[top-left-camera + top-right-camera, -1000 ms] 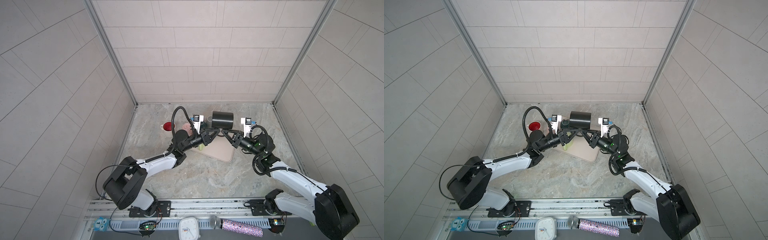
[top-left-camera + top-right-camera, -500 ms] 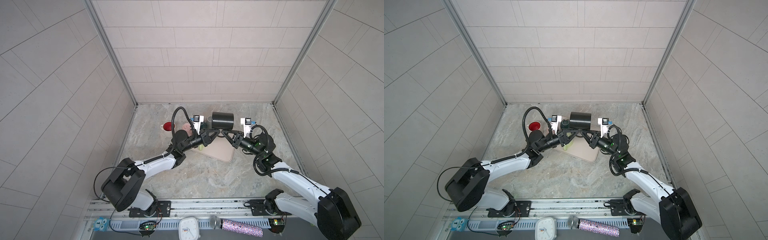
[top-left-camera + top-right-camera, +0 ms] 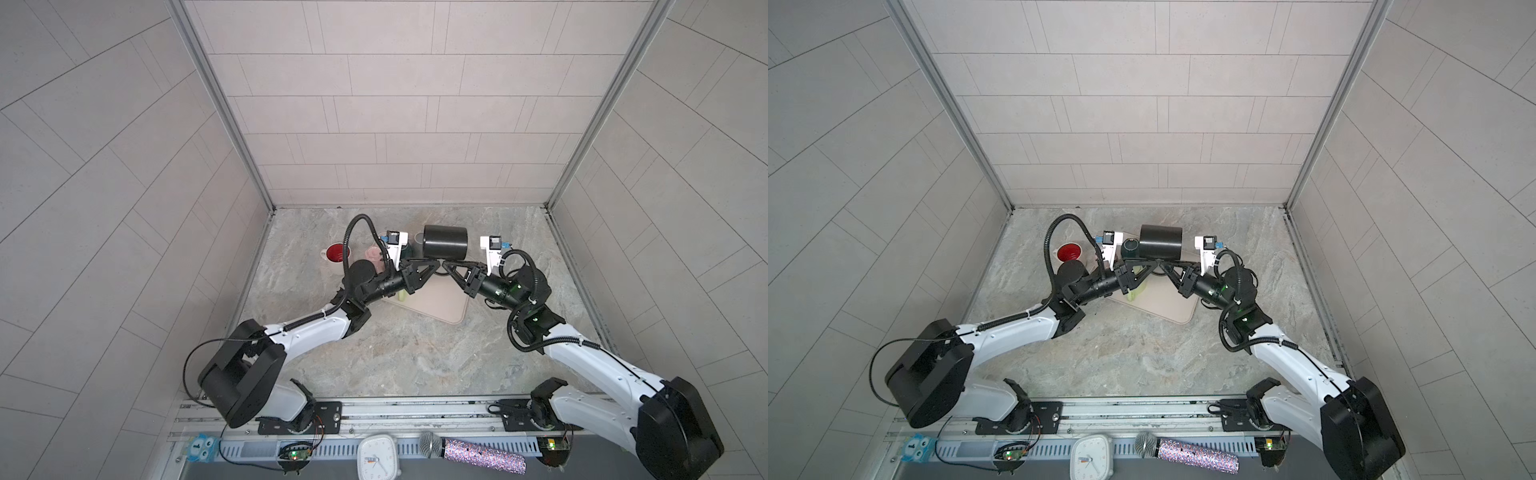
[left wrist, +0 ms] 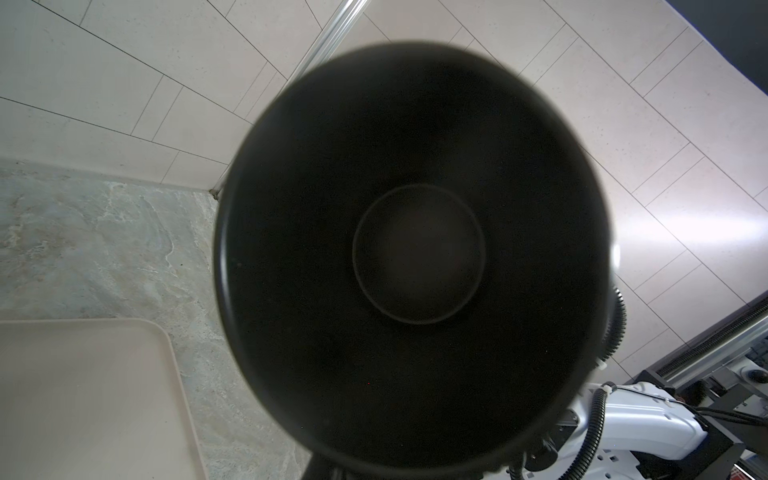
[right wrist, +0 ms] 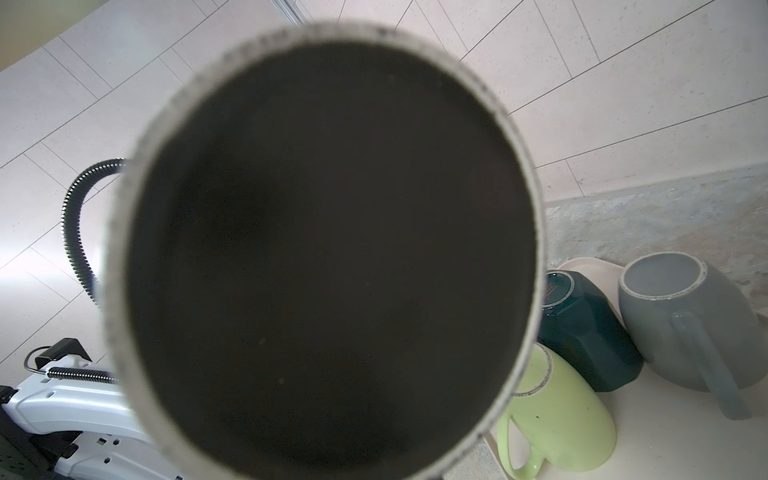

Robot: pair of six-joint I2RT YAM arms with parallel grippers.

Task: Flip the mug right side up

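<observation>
Hanging sideways above the far edge of the tray [image 3: 440,309], mouth facing left, the black mug [image 3: 444,243] is pinched underneath by the left gripper [image 3: 435,264] and right gripper [image 3: 446,264], both nearly pressed shut, so an ill-timed release could drop it onto the green mug [image 5: 561,419].

You get the stereo head high at the front, looking down and toward the back wall [image 3: 382,104]; both top views share the whole table [image 3: 395,357]; left wrist camera stares close into the mouth of the black mug [image 4: 415,257]; right wrist camera sits close on its base.
</observation>
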